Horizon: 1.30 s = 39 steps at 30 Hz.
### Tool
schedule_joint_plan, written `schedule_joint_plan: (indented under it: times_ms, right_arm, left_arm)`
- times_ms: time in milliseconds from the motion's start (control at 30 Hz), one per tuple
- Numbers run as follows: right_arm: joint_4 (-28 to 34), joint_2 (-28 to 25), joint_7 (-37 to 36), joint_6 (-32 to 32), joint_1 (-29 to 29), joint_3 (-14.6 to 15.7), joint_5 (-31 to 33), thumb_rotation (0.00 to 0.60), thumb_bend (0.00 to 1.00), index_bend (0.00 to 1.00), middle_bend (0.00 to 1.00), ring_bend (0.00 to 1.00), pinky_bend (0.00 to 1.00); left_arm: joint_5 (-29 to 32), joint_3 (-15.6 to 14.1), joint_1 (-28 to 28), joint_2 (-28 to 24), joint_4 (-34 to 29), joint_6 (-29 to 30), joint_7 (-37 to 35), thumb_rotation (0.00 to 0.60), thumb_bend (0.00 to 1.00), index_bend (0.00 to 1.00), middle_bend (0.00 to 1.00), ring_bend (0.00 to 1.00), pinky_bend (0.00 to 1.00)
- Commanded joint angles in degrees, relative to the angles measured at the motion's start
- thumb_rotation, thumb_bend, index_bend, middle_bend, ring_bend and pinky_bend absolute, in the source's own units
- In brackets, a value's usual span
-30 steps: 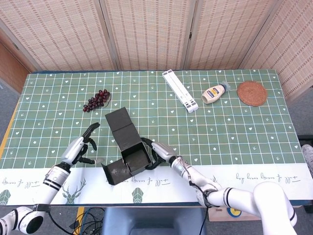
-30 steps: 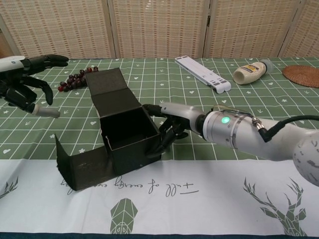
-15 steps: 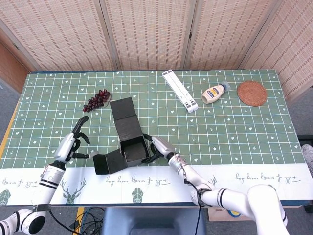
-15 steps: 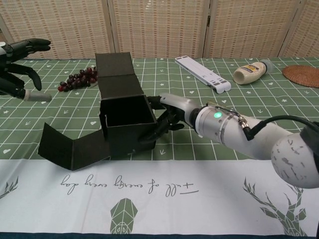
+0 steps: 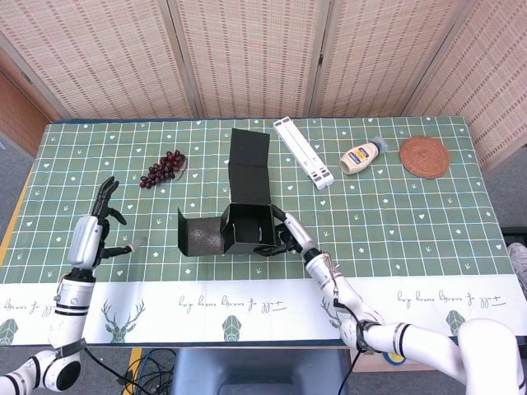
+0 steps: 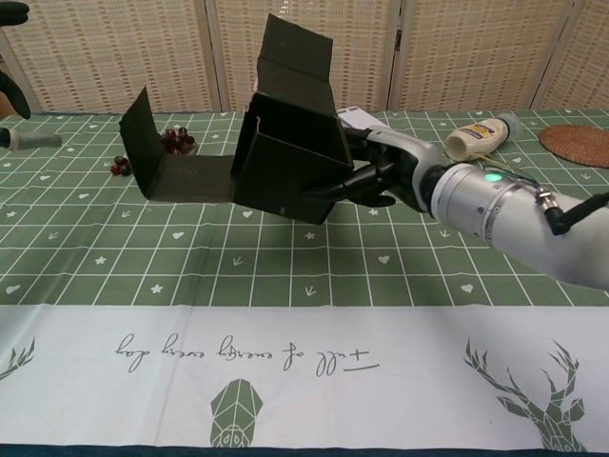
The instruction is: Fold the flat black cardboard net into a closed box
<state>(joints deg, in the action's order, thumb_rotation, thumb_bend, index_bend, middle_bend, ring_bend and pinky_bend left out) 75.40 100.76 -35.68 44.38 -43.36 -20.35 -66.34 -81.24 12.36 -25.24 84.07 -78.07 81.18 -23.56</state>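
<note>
Head view: the box [image 5: 245, 228], half folded from black card, is held up over the middle of the green checked worktop [image 5: 412, 214]. Its cube-shaped body opens towards the camera, a long flap runs away from it towards the far edge, and a side panel stands to its left. The right hand [image 5: 290, 238] grips the body's right wall, fingers curled against the card. The left hand [image 5: 89, 237] is well apart at the worktop's left side, released, fingers spread and holding nothing. Grapes [image 5: 162, 169] lie beyond the left hand. A white bar [image 5: 305, 152] lies slantwise beyond the box, a bottle [image 5: 363, 155] lies on its side to the right of it, and a round woven mat [image 5: 425, 156] sits at the far right corner. A white runner [image 5: 247, 304] with deer prints covers the near edge.

Chest view: the box [image 6: 285, 157] is tilted, its near bottom edge clear of the worktop [image 6: 285, 267], its lid flap rising above the body and the side panel [image 6: 152, 157] standing out to the left. The right hand [image 6: 376, 176] clasps the body's right side, dark fingers [image 6: 338, 188] pressed on the front wall; a green light glows on the wrist. Only dark fingertips of the left hand [image 6: 13, 11] show at the top left corner. Grapes [image 6: 176, 141] peep from behind the panel. The bar [image 6: 354, 116] is mostly hidden behind the box; the bottle [image 6: 481, 136] and mat [image 6: 576, 145] lie far right.
</note>
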Motion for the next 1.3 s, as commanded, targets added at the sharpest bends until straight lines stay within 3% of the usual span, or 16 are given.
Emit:
schedule_joint_plan:
  times_ms: [33,600,1300]
  right_arm:
    - [3.9,-3.1,-4.5,-0.9,2.2,-0.5,-0.3,0.6,0.07,0.45,0.51,0.8,1.0]
    - [7.8,-4.0,-11.5,0.5,5.0,1.0,-3.6,0.6,0.07,0.45,0.51,0.8,1.0]
    - [6.8,-3.0,-11.1,-0.1,4.5,2.5,-4.6,0.6,0.07,0.45,0.52,0.8,1.0]
  left_arm:
    - [-1.7,0.3,0.1,2.1,3.6,2.0,1.2,0.6,0.09,0.0,0.0,0.51,0.91]
    - [-10.9,-1.7,-6.2,12.7,15.8,4.9,0.0,0.6,0.09,0.0,0.0,0.51,0.91]
    - [-13.0,-2.0,-11.5,16.1,13.3,3.7,-1.2,0.6,0.09,0.0,0.0,0.5,0.91]
